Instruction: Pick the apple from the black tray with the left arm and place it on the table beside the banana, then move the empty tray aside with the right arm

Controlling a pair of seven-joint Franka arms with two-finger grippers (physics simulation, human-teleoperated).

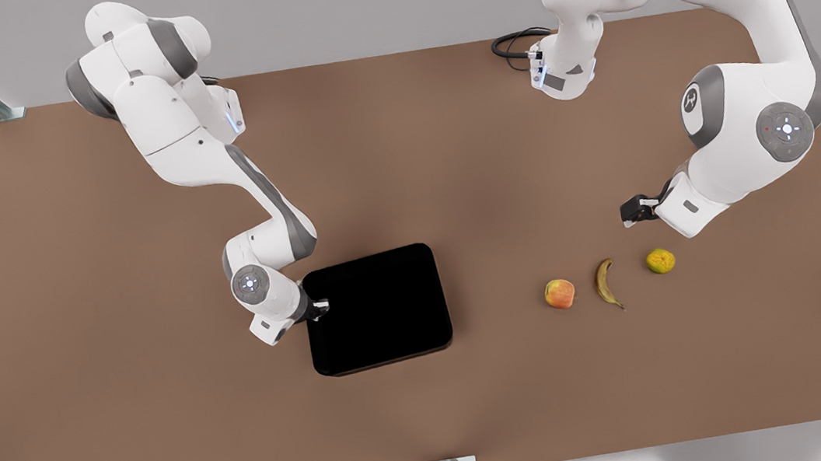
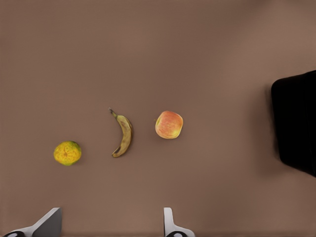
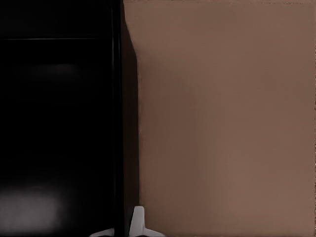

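Brown and matt, the worktop (image 1: 167, 417) stretches to metal-frame corners under pale grey walls. On it the black tray (image 1: 377, 309) lies empty; the right end effector (image 1: 319, 306) sits at its rim on the front view's left, fingers closed on that rim. Well apart, the left end effector (image 1: 631, 213) hangs above the fruit with its fingers (image 2: 170, 223) spread. Below and beside it lie the citrus (image 1: 660, 260), the banana (image 1: 606, 282) and, farther toward the tray, the apple (image 1: 559, 294), none touching.
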